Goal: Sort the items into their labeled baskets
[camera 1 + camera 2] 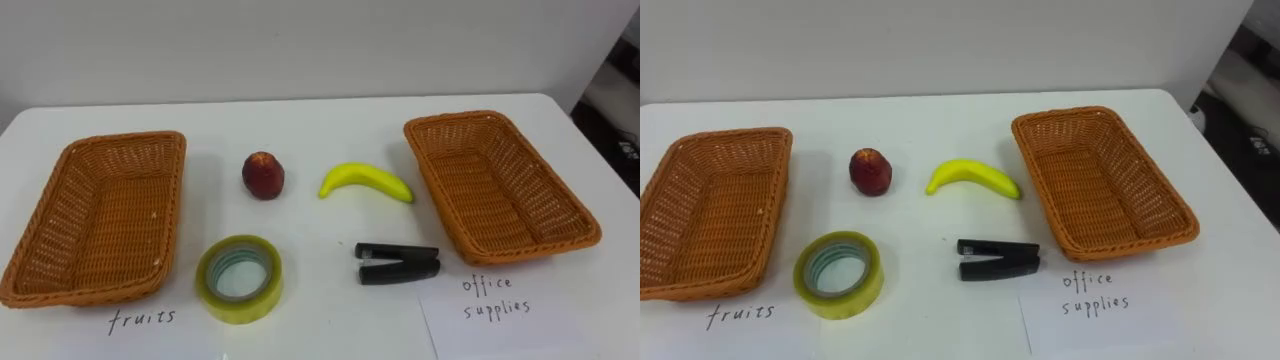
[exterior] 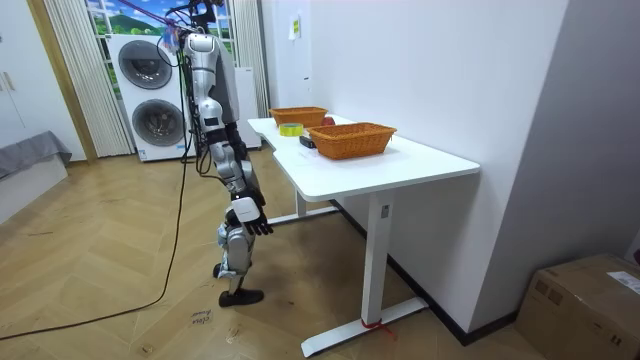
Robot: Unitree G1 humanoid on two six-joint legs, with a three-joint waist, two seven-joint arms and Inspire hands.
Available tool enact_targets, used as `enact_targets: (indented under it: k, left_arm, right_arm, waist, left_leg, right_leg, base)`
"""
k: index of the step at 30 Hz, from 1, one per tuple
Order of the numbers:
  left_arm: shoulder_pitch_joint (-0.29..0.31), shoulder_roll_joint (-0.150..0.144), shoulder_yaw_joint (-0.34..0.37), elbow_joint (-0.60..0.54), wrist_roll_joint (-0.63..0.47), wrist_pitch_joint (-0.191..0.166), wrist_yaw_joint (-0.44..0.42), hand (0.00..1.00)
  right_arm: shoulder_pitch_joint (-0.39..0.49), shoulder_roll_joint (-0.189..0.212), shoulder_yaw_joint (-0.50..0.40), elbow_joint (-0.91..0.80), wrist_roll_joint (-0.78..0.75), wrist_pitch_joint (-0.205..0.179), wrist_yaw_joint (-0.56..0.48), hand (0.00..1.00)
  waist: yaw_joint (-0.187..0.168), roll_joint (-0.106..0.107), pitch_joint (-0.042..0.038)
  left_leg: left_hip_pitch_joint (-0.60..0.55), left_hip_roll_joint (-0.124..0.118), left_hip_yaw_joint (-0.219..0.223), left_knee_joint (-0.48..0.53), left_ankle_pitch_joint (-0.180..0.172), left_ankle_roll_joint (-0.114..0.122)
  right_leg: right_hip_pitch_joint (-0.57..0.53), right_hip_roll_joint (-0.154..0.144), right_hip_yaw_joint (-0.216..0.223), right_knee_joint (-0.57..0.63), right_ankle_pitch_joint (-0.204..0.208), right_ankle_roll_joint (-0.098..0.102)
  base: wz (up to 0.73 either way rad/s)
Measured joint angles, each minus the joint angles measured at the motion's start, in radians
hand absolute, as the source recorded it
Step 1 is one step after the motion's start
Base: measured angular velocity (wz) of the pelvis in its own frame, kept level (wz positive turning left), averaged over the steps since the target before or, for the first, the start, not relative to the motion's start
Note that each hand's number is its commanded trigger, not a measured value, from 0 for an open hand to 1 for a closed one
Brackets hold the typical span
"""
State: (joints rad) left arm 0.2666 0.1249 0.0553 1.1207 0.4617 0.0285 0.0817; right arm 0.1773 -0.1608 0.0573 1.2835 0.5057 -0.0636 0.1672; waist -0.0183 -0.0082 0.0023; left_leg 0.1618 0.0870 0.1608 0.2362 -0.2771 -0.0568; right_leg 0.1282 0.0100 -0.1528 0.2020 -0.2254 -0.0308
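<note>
Right hand hangs low beside the thigh, below table height, fingers loose and spread, nothing in it. Robot stands upright at the long edge of the table, facing it, arm at rest, so I judge no pick has begun. Layout reads as a start position. Left basket sits at the robot's left and right basket at its right, both holding nothing. Each has a handwritten label at the table edge nearest the robot: left label for fruit, right label for office supplies. Four items lie in the open strip between the baskets, none touching another. Back row: apple, upright, nearer the left basket; banana, lying flat, one tip just beside the right basket's rim. Front row: tape, flat on its side, just beside the left basket; stapler, closed, near the right basket. Spacing looks deliberate, leaving room round each item for fingers to close. Placement also crosses: banana lies by the supplies basket and tape by the fruit basket, so nearness is no guide and both must travel across. Tape lying flat offers little but its rim, likely the hardest pick. Apple may roll if nudged.
</note>
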Motion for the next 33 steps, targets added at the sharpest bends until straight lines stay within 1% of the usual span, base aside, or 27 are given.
enact_targets:
  k: [11,22,24,27,30,33]
  left_arm:
    - [0.0,0.0,0.0,0.0,0.0,0.0,0.0,0.0]
    - [0.0,0.0,0.001,0.0,0.001,0.002,-0.003,0.0]
    - [0.0,0.0,0.01,-0.001,0.001,0.007,-0.003,0.0]
    - [-0.001,0.003,0.057,-0.001,0.001,0.014,0.005,0.0]
    - [-0.001,0.003,0.086,-0.004,0.0,0.015,0.015,0.0]
    - [-0.001,0.004,0.12,-0.008,0.0,0.015,0.025,0.0]
  right_arm:
    - [0.0,0.0,0.001,0.0,-0.005,0.0,0.002,0.0]
    - [0.001,0.001,-0.002,0.007,0.015,0.001,0.007,0.0]
    - [0.003,0.001,-0.006,0.022,0.036,0.009,0.008,0.0]
    - [0.006,0.001,-0.04,0.033,0.07,0.039,0.008,0.0]
    - [0.026,0.001,-0.071,0.034,0.121,0.044,0.007,0.0]
    - [0.042,0.0,-0.132,0.034,0.131,0.053,0.003,0.0]
  waist:
    - [0.004,-0.002,0.0006]
    - [-0.001,-0.007,-0.0003]
    - [-0.002,-0.007,-0.0004]
    - [-0.003,-0.007,-0.0007]
    - [-0.004,-0.007,-0.0011]
    - [-0.008,-0.012,-0.0021]
  left_leg:
    - [0.002,-0.001,0.001,0.0,0.0,0.0]
    - [0.005,-0.001,0.002,-0.001,0.0,0.0]
    - [0.005,-0.001,0.001,-0.001,0.0,0.0]
    - [0.004,-0.001,0.001,-0.001,0.0,0.0]
    - [0.006,-0.003,0.002,-0.002,0.0,0.0]
    - [0.007,-0.005,0.003,-0.002,0.0,0.0]
  right_leg:
    - [-0.002,0.0,0.003,0.001,0.0,0.0]
    - [0.0,0.001,0.009,0.001,0.0,0.0]
    - [0.0,0.0,0.01,0.002,0.0,0.0]
    - [-0.001,-0.001,0.009,0.001,0.0,0.0]
    - [-0.001,-0.002,0.008,0.004,0.0,0.001]
    - [-0.001,-0.004,0.013,0.006,-0.001,0.003]
  base:
    - [0.0]
    - [0.0]
    - [0.0]
    - [0.0]
    - [0.0]
    - [0.0]
